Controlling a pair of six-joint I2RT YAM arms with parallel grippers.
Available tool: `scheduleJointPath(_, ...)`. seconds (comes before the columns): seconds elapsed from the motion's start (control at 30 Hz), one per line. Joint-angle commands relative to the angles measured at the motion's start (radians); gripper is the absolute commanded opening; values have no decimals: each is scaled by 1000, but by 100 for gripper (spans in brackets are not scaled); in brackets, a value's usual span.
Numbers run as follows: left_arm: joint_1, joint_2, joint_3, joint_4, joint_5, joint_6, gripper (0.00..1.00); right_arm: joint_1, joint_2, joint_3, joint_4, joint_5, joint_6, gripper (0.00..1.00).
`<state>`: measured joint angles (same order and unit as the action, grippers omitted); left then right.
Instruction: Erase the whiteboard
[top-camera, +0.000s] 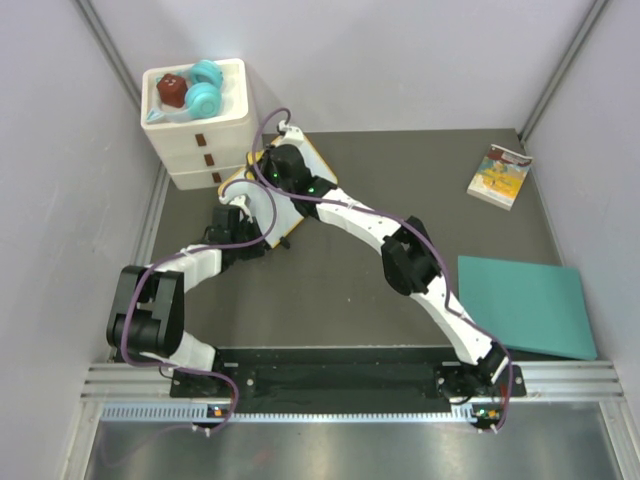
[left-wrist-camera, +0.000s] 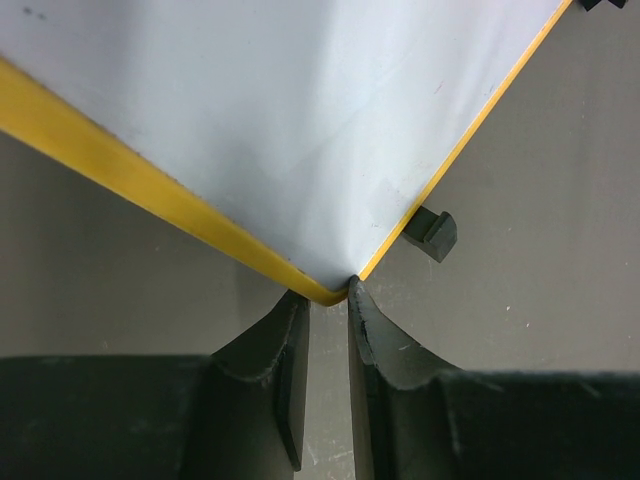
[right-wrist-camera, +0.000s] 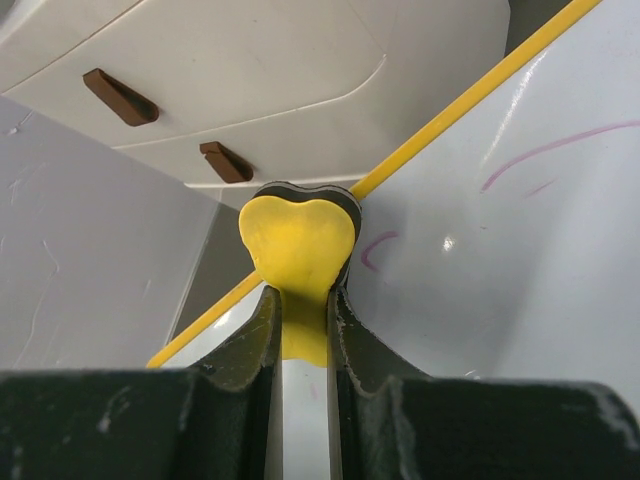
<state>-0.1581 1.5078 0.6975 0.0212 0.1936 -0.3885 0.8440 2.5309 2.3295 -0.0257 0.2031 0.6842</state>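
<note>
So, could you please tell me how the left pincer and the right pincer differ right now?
The left pincer pinches the whiteboard by its corner; the right pincer grips a yellow heart-shaped eraser. The left sits off the board's edge, the right over its face. Both are closed on something.

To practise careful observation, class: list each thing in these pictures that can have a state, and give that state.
whiteboard: purple marks on it, one corner gripped
left gripper: shut on the whiteboard's corner
right gripper: shut on the eraser
eraser: held, at the whiteboard's frame
drawer box: drawers shut, toys on top
book: closed, lying flat
</note>
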Motion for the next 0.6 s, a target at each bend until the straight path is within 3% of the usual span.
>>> scheduleJointPath(0.0, -14, -12, -18, -49, -33, 57, 7, 1, -40, -24, 6, 19, 1, 0)
scheduleJointPath(0.57, -26, -11, -13, -53, -45, 60, 6, -169, -38, -27, -5, 67, 107, 0)
